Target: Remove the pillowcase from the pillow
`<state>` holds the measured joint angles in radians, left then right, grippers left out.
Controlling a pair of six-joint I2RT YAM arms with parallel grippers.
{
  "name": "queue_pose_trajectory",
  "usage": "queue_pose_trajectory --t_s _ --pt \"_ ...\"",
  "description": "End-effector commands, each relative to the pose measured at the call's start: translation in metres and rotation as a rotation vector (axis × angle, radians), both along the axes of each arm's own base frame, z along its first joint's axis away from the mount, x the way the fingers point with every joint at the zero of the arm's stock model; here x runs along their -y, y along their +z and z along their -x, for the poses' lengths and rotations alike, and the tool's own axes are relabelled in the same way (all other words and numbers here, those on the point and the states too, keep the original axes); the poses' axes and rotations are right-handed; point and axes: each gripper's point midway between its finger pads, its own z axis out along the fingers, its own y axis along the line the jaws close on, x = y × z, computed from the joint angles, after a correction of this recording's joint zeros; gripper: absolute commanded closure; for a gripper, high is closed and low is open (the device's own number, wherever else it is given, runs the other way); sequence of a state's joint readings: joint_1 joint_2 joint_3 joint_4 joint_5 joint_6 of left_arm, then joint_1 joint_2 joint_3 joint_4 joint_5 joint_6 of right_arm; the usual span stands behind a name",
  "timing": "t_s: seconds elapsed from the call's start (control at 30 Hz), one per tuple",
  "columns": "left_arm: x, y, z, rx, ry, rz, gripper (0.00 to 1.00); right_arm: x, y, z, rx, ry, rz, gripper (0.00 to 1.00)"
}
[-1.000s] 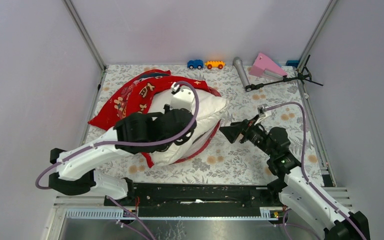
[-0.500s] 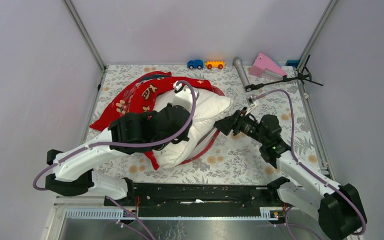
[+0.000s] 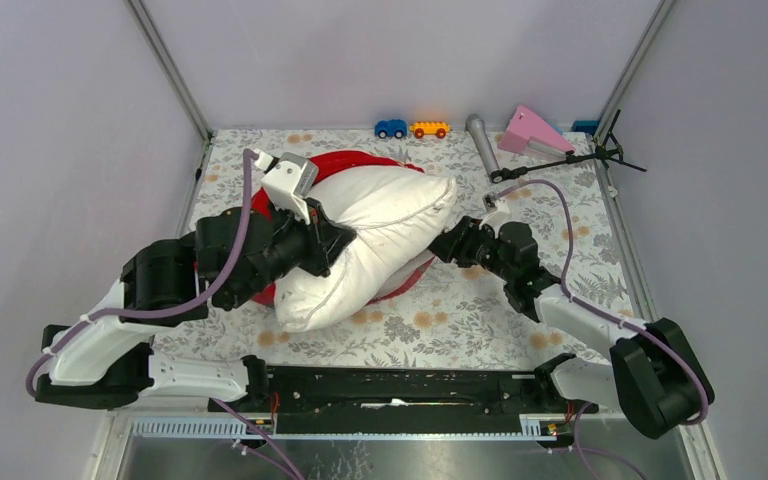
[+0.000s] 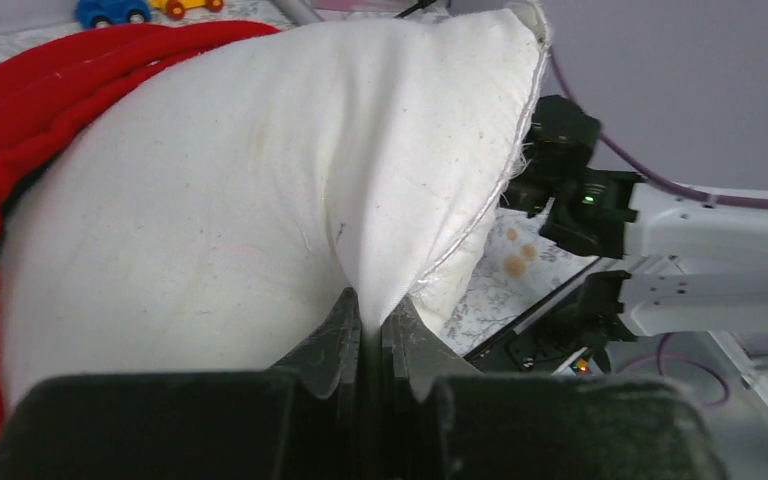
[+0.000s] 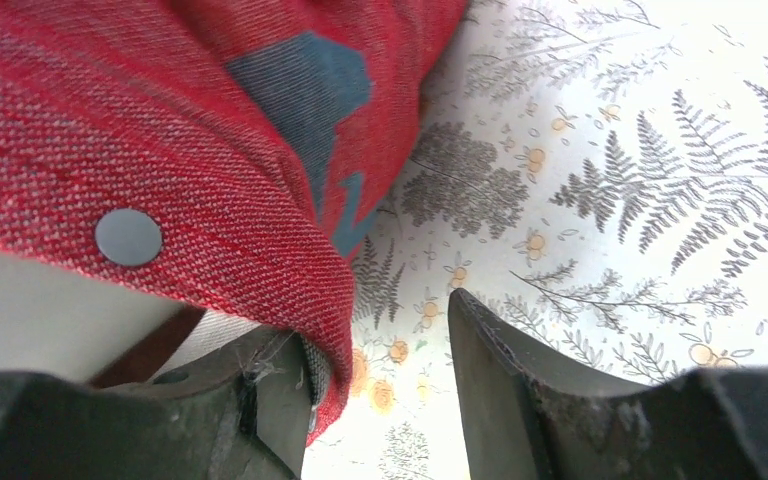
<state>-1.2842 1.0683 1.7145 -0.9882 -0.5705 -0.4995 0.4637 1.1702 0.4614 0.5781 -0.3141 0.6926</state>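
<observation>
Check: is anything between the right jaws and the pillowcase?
Nothing visible. The pillowcase hem lies against one jaw of the open right gripper, and only the table cloth shows in the gap. The left gripper pinches the pillow.

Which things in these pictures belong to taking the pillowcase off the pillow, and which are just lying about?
Job: pillow, pillowcase, left gripper, right gripper.
Lying about: blue toy car, orange toy car, grey cylinder, pink wedge, black stand.
</observation>
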Motion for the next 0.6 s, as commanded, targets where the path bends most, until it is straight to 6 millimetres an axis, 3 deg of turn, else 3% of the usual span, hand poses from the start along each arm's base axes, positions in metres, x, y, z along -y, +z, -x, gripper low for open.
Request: queue_pose_trajectory --t_s 0.0,0.13,0.27,0.4,0.57 --pt "0.017 0.075 0.015 0.079 -0.116 0.322 1.0 0.006 -0.006 -0.027 -0.014 -0.092 0.052 0.46" --pt "0.015 0.09 0.026 0.094 -0.172 0.39 1.0 0.003 -0.024 -0.031 -0.07 -0.085 0.089 0.46" --pt "0.015 0.087 0.025 0.095 -0.17 0.389 1.0 0.006 -0.034 -0.031 -0.095 -0.09 0.13 0.42" --pt "0.022 0.071 0.016 0.088 -0.126 0.346 1.0 0.011 -0.021 -0.031 -0.071 -0.093 0.174 0.2" --pt "0.043 0.05 0.005 0.078 -0.1 0.287 1.0 0.041 0.005 -0.031 -0.055 -0.222 0.255 0.01"
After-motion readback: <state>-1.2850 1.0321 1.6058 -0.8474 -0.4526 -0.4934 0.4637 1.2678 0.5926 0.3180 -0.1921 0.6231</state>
